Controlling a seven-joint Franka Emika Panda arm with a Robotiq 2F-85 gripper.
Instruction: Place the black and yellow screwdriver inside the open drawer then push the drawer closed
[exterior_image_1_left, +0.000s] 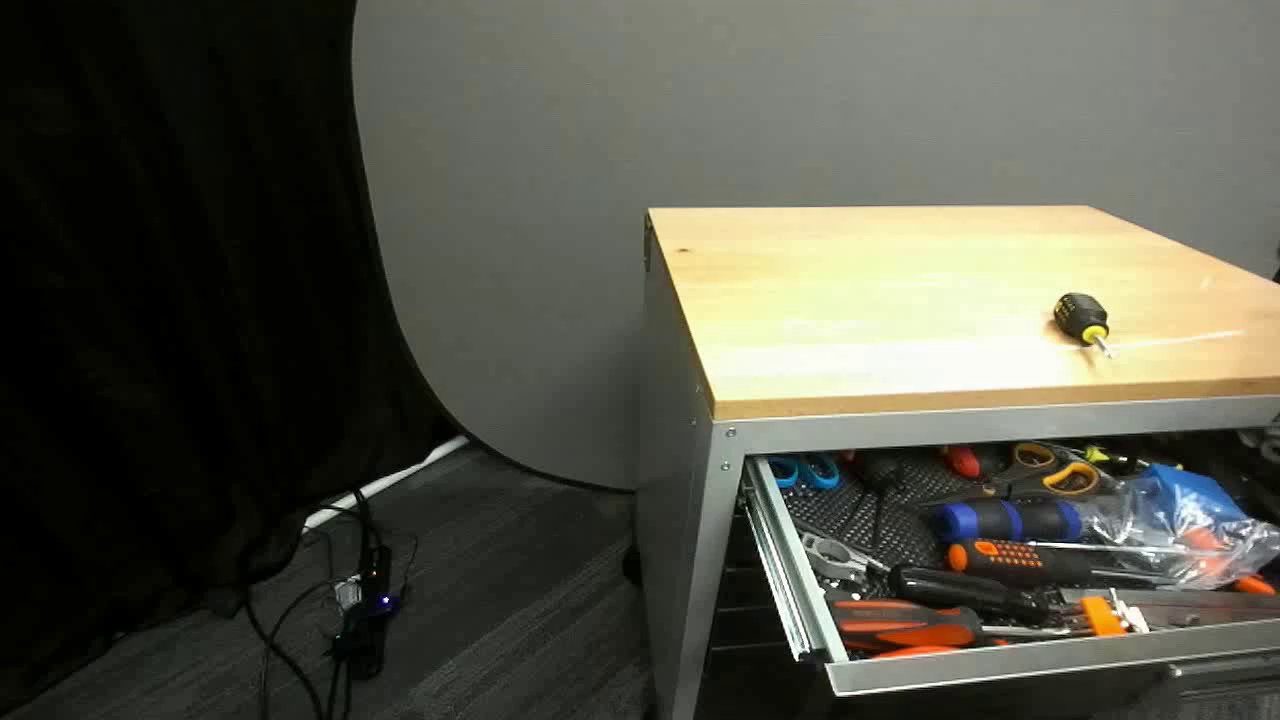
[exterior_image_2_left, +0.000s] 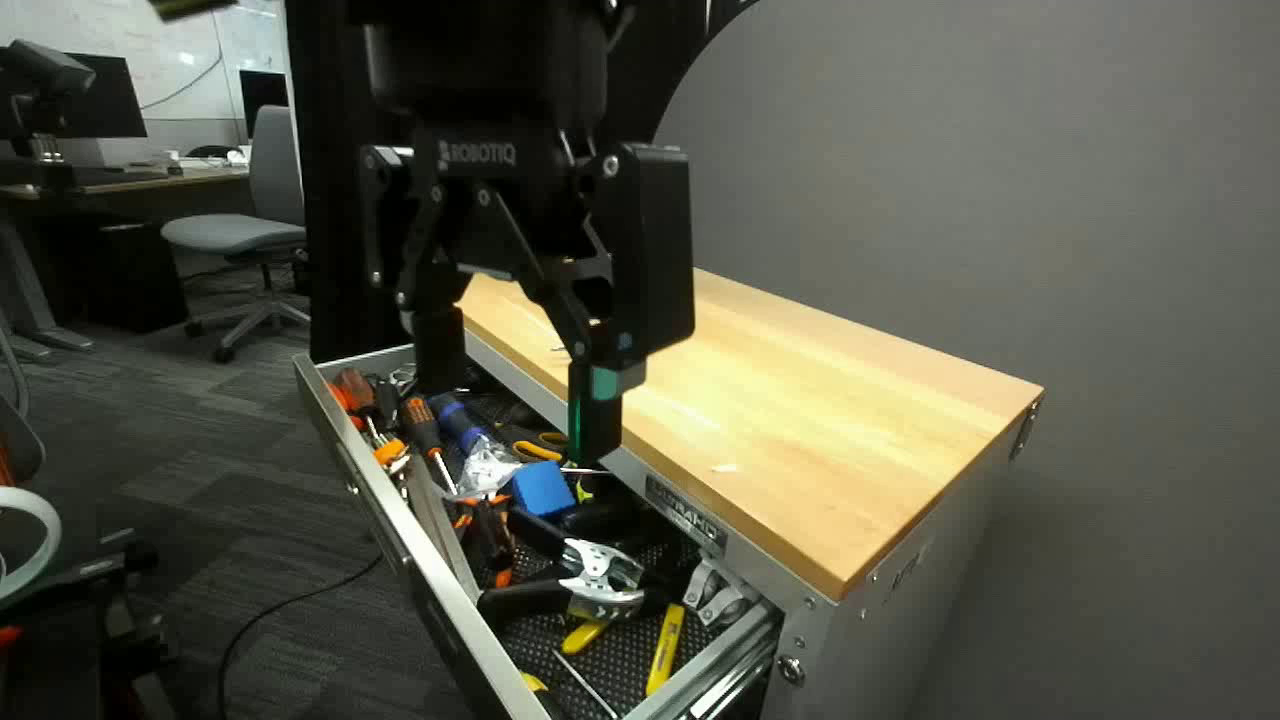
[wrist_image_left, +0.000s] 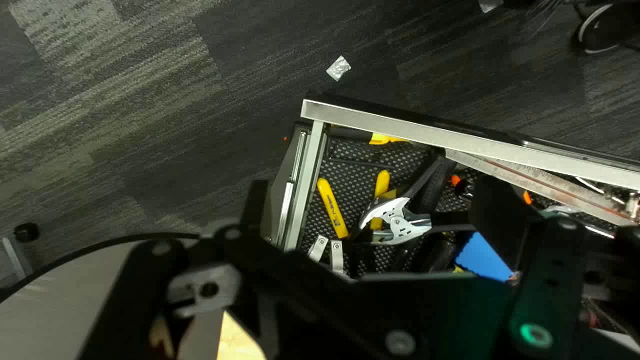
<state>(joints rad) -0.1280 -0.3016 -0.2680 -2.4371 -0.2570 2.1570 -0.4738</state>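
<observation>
Stubby black-and-yellow screwdriver (exterior_image_1_left: 1083, 321) is lying on wooden cabinet top (exterior_image_1_left: 850, 290); probably light, rigid, roll-prone; best gripped across black handle (exterior_image_1_left: 1077, 313). Robotiq gripper (exterior_image_2_left: 516, 425) is hanging, jaws standing wide.

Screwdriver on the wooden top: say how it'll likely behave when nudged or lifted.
The screwdriver might roll or pivot if nudged, its rounded handle lying loose on the top. Its short metallic shaft suggests stiffness. Lifted, it's probably handle-heavy, that end being much thicker.
</observation>
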